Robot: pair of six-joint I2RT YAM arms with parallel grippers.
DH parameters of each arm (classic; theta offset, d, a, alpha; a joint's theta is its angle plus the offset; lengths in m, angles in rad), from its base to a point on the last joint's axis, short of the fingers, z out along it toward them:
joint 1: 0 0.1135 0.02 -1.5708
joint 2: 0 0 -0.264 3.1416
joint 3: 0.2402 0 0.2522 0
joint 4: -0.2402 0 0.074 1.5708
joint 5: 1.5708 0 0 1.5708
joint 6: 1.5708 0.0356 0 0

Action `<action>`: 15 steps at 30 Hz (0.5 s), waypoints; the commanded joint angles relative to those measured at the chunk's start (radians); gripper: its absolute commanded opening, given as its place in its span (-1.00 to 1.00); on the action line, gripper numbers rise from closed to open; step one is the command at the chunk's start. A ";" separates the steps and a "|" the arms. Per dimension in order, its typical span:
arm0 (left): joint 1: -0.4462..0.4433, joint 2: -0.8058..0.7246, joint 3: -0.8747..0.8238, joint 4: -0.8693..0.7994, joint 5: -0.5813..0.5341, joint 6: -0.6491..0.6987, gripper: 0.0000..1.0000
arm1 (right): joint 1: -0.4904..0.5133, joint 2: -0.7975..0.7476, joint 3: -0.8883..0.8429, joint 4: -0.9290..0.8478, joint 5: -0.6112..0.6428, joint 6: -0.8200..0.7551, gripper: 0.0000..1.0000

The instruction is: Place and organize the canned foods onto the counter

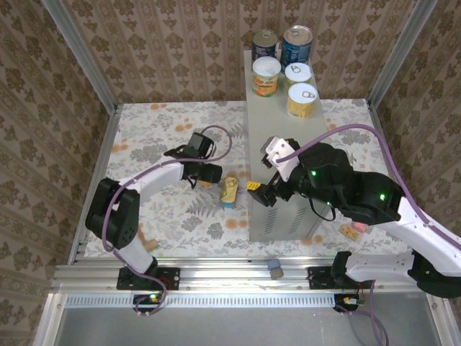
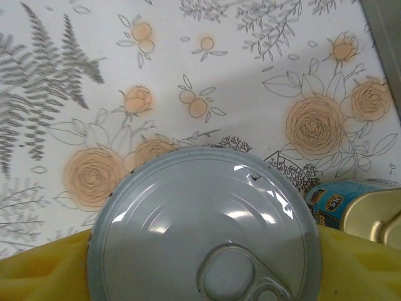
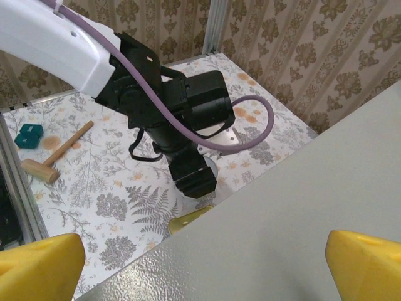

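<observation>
A short can with a pale pull-tab lid point(image 2: 203, 226) stands on the floral table, and my left gripper point(image 1: 207, 175) is shut on it, a yellow finger point(image 2: 37, 276) against each side. The flat gold-topped tin point(image 1: 230, 191) point(image 2: 366, 210) lies just right of it, beside the counter point(image 1: 277, 144). At the counter's far end stand two dark-blue cans point(image 1: 265, 45) point(image 1: 297, 43) and three yellow cans point(image 1: 266, 76) point(image 1: 297, 74) point(image 1: 302, 99). My right gripper point(image 1: 270, 189) point(image 3: 200, 276) hovers open over the counter's near end point(image 3: 301, 213), nothing between its fingers.
A wooden mallet point(image 3: 56, 153) and a teal block point(image 3: 29, 135) lie on the table near the left arm's base. Aluminium frame posts and patterned walls close in the table. The left arm point(image 3: 175, 106) reaches across the table's middle.
</observation>
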 commanded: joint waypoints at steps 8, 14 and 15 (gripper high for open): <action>0.010 -0.245 0.192 -0.220 0.080 0.093 0.23 | -0.001 -0.082 -0.016 -0.025 0.071 0.014 1.00; 0.008 -0.333 0.342 -0.331 0.247 0.138 0.22 | -0.001 -0.122 -0.043 -0.017 0.121 0.011 1.00; 0.007 -0.345 0.363 -0.342 0.267 0.144 0.22 | -0.001 -0.128 -0.049 -0.014 0.132 0.011 1.00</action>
